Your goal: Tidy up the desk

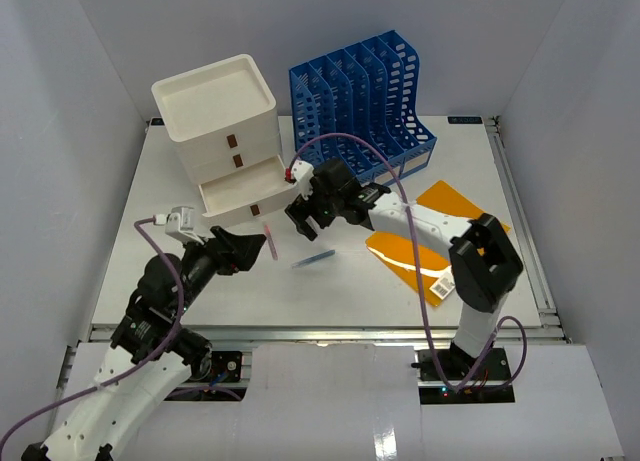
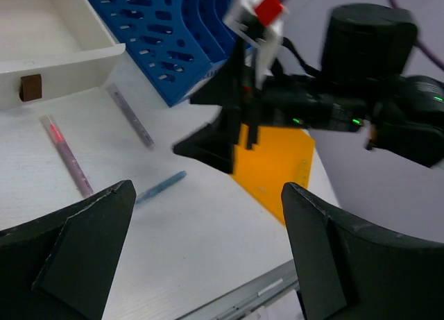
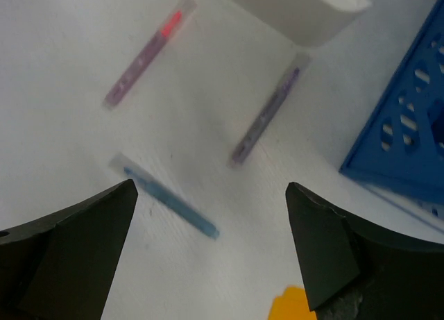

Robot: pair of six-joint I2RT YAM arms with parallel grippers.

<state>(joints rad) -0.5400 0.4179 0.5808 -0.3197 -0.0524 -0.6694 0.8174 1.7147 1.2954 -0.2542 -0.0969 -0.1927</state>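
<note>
The desk is a white tabletop with three pens lying near its middle. A pink pen lies just under the open bottom drawer of a white drawer box. A blue pen lies further forward, and a purple pen sits near the blue rack. My left gripper is open and empty beside the pink pen. My right gripper hovers open above the blue and purple pens, holding nothing.
The white drawer box stands at the back left, with a blue file rack beside it. Orange folders lie on the right under the right arm. A metal rail runs along the near edge.
</note>
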